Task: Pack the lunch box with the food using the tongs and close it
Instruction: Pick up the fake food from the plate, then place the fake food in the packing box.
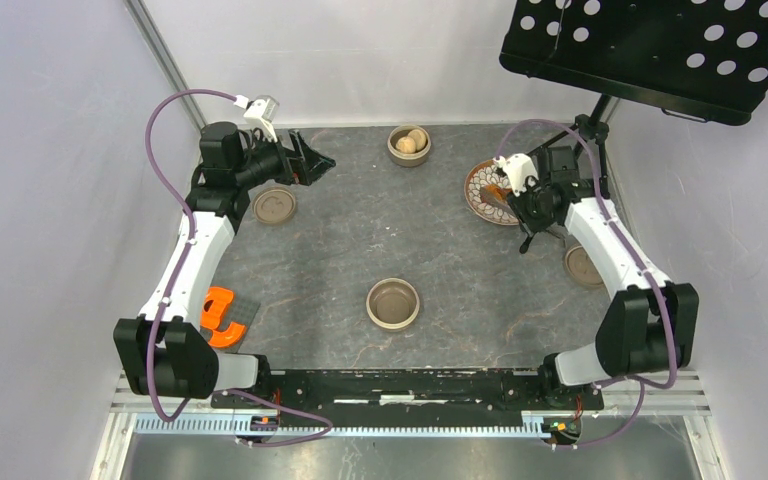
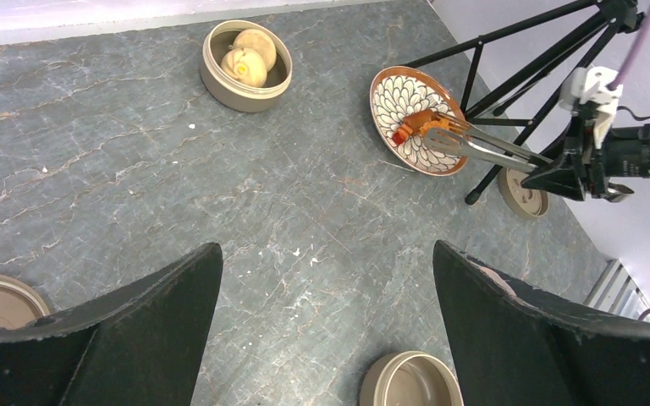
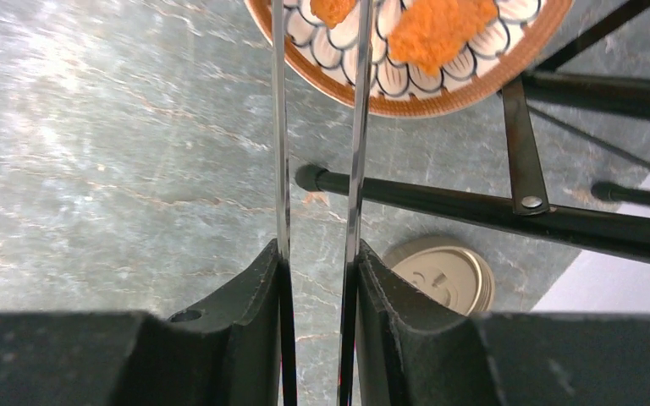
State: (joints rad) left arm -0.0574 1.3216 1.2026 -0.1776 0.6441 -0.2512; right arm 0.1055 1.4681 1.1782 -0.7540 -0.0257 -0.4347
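My right gripper (image 3: 317,254) is shut on the tongs (image 3: 358,127), one finger pressing each slim arm. The tongs (image 2: 482,148) reach out over the patterned plate (image 2: 389,97), their tips at an orange crumbed chunk (image 2: 415,127). In the right wrist view one orange chunk (image 3: 332,8) sits between the tong arms and a bigger one (image 3: 440,30) lies beside them. Two pale buns (image 2: 245,63) rest in a tan lunch box bowl (image 1: 408,145) at the back. A second tan bowl (image 1: 393,303) stands empty near the front. My left gripper (image 2: 326,249) hangs open above the table, holding nothing.
A tan lid (image 1: 274,206) lies under the left arm and another lid (image 1: 582,265) by the right arm. Black stand legs (image 3: 474,207) cross the floor beside the plate, under a perforated black panel (image 1: 660,50). An orange object (image 1: 222,315) sits front left.
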